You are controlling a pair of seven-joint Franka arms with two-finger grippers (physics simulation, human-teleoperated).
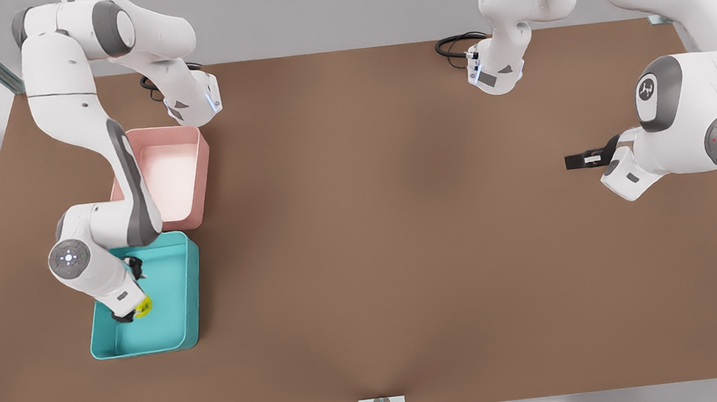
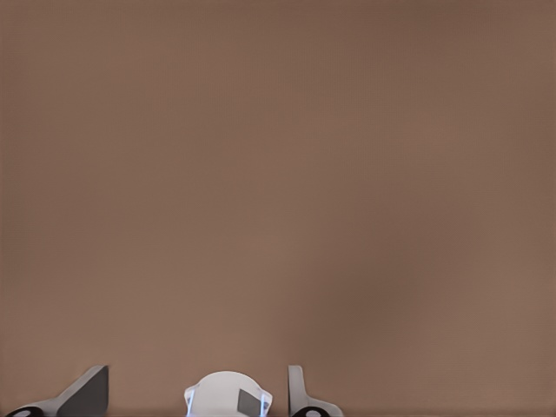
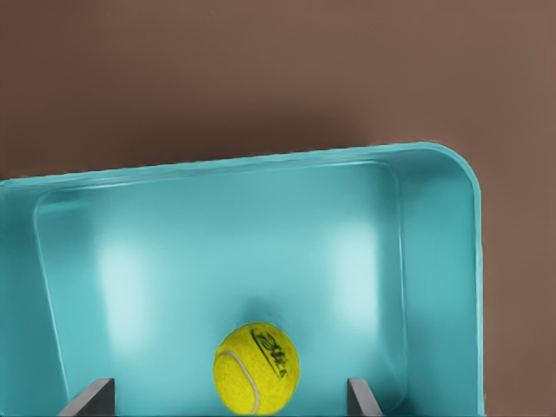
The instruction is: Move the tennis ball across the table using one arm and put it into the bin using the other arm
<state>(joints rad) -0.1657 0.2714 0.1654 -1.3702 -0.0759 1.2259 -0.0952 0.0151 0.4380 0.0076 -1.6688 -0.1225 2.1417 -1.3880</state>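
Note:
The tennis ball [image 1: 143, 307] [image 3: 256, 367] lies on the floor of the teal bin [image 1: 192, 278] [image 3: 439, 261], near the bin's front end. My right gripper [image 1: 129, 291] [image 3: 226, 384] hangs above the bin at the front view's left, open, with its fingers spread wider than the ball and not touching it. My left gripper [image 1: 573, 160] [image 2: 193, 393] waits at the front view's right above the bare table [image 1: 368, 226] [image 2: 278, 174], open with nothing between its fingers.
A pink tub [image 1: 162, 175] of like shape stands just behind the teal bin, touching or nearly touching it. The right arm's forearm reaches over the pink tub. Black cables [image 1: 455, 44] lie at the table's far edge.

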